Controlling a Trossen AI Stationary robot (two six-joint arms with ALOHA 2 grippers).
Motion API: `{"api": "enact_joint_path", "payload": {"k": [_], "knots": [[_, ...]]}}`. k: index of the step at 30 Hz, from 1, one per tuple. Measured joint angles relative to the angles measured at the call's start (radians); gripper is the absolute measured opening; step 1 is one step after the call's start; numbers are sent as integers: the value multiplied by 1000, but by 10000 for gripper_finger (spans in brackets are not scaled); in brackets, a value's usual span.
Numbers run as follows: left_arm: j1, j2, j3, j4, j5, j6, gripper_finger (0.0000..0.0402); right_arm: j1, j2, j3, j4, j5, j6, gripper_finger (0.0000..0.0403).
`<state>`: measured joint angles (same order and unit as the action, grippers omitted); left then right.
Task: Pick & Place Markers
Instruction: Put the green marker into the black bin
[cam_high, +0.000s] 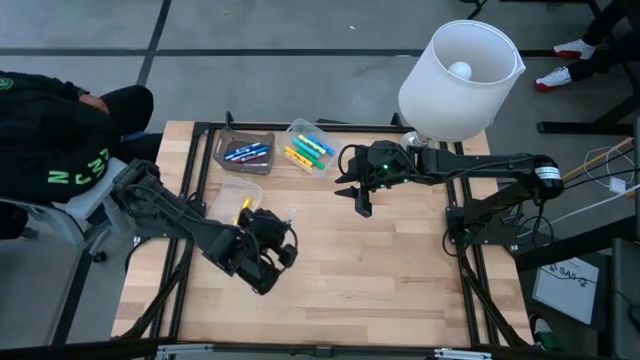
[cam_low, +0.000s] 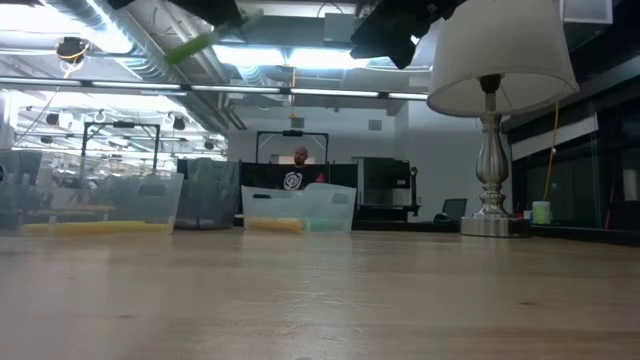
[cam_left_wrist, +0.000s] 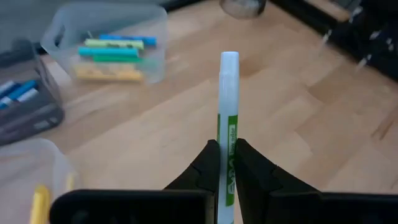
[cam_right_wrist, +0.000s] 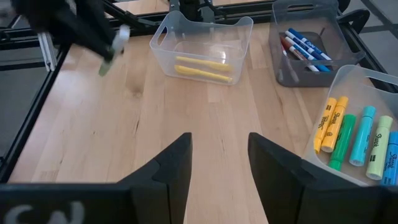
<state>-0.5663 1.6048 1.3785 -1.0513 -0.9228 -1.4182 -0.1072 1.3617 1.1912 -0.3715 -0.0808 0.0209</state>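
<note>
My left gripper is shut on a green-and-white marker and holds it above the bare wood near the table's middle left. In the low view this marker shows high above the table, tilted. My right gripper hangs open over the table's middle, with nothing between its fingers. Two yellow markers lie in a clear bin. Blue markers lie in a dark bin, and yellow, green and blue ones lie in another clear bin. My left gripper pinches the marker's green-labelled barrel between its two fingers. The marker runs along the fingers, and its pale capped end sticks out well beyond the fingertips. It is lifted clear of the table and tilted.
The three bins stand at the table's far left part. A white-shaded lamp stands at the far right corner. A person in dark clothes sits beyond the left edge. Bare wood lies across the near half of the table.
</note>
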Motion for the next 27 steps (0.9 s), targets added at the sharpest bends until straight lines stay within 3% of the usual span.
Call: {"api": "enact_joint_path", "payload": {"k": [10,18,27], "knots": [[2,-102,-8,-189,-76,-78,22,0,0,0,0,0,0,156],[2,-247,-219,-201,-136,-300,22,0,0,0,0,0,0,156],[78,-445,-348,-195,-166,-223,22,0,0,0,0,0,0,156]]}}
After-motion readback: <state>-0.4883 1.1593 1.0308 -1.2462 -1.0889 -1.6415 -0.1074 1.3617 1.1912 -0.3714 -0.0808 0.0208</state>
